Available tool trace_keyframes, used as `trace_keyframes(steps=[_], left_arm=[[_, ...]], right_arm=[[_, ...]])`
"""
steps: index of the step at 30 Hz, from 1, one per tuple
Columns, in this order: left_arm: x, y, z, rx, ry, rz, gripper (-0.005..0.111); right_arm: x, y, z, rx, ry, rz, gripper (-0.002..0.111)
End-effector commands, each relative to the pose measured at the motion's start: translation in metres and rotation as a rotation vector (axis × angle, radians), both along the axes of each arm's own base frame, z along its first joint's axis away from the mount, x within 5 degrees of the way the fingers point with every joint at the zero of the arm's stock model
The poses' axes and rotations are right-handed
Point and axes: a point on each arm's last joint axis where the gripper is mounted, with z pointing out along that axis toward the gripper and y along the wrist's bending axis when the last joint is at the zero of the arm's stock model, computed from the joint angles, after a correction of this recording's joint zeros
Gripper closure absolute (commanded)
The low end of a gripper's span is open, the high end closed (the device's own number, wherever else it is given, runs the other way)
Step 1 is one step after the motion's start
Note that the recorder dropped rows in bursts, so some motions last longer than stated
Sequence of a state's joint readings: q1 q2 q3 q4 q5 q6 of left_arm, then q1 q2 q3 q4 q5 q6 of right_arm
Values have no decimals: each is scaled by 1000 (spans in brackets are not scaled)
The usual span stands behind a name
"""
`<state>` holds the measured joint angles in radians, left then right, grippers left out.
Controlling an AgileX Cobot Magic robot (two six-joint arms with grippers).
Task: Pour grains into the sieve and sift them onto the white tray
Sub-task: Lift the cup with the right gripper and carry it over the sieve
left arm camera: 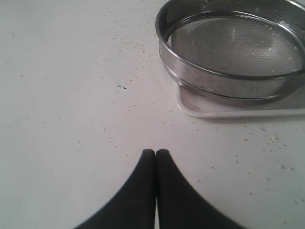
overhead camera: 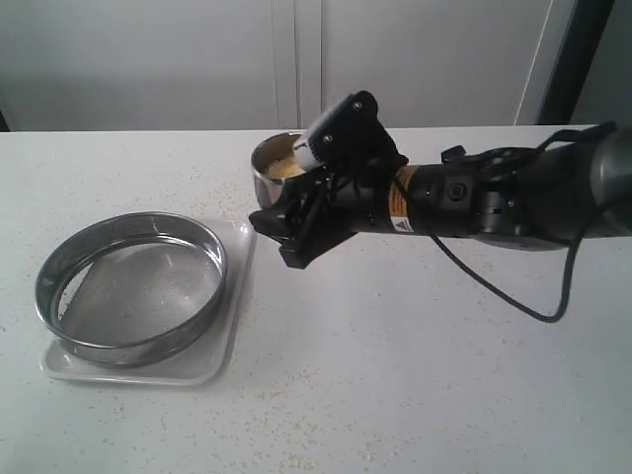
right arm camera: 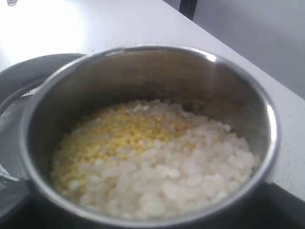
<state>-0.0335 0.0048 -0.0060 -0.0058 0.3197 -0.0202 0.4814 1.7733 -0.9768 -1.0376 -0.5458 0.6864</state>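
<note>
Carrying the filled cup toward the sieve is judged to be the step in hand. In the exterior view the right gripper is stretched in from 3 o'clock. The small steel cup seems to be held between its jaws, although the contact itself is hidden by the gripper body. The grains, white bits and yellow meal, are all seen inside the cup, and nothing is poured yet. The sieve is set on the white tray, at about 8 o'clock from the cup and near it, and its mesh is bare. The left gripper is seen with its fingertips pressed together on nothing, above the table just beside the tray. For the next move, the cup should be brought over the middle of the mesh and tipped slowly, so that no grain is lost over the steel rim. After that the sieve can be shaken above the tray.
</note>
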Motion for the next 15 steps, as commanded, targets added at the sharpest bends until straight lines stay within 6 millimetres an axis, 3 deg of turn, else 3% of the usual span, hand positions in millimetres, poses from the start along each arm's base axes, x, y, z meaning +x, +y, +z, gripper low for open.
trace_keyframes(steps=[1,15], left_arm=[[-1,0,-3,-10,15,1,107],[-1,0,-3,-10,15,1,107]], right_arm=[[4,19,12,-2,-7,6,108],[34,82,5,-89,16,-45,108]])
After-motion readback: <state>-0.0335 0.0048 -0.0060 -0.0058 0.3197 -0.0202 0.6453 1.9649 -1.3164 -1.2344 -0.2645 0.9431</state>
